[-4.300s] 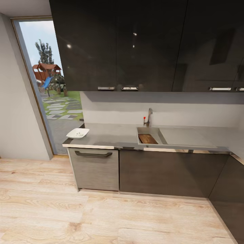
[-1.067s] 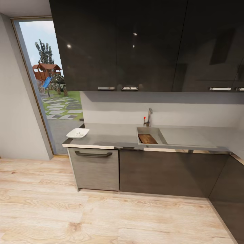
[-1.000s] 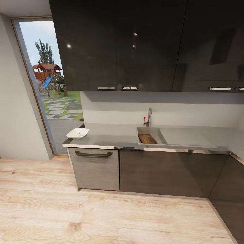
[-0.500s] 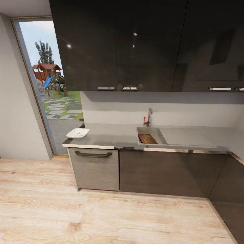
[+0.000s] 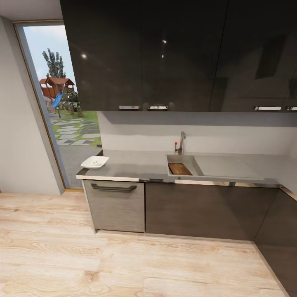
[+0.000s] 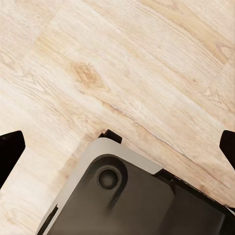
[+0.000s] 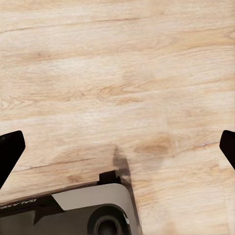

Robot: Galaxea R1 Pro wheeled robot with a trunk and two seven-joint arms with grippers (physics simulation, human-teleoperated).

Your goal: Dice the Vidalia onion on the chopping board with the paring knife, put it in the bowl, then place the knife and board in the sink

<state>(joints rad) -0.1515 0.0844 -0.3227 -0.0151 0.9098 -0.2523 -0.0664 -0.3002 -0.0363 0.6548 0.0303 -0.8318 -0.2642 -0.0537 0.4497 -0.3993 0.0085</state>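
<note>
1. I am standing back from the countertop (image 5: 136,165), looking across pale wood flooring (image 5: 123,264) at the grey cabinets below it.
2. The sink (image 5: 197,165) is sitting in the countertop right of centre, with its faucet (image 5: 181,142) rising at the far edge.
3. The chopping board (image 5: 179,168) is lying inside the sink, at its left end.
4. The bowl (image 5: 95,162) is resting at the far left end of the countertop, well apart from the sink, with small pale bits in it.
5. I cannot make out the onion or the knife from here.
6. My left gripper (image 6: 117,147) is hanging over the flooring and my own base (image 6: 127,196), fingertips spread wide with nothing between them.
7. My right gripper (image 7: 117,147) is likewise pointing down at the floor, jaws wide apart and empty.
</note>
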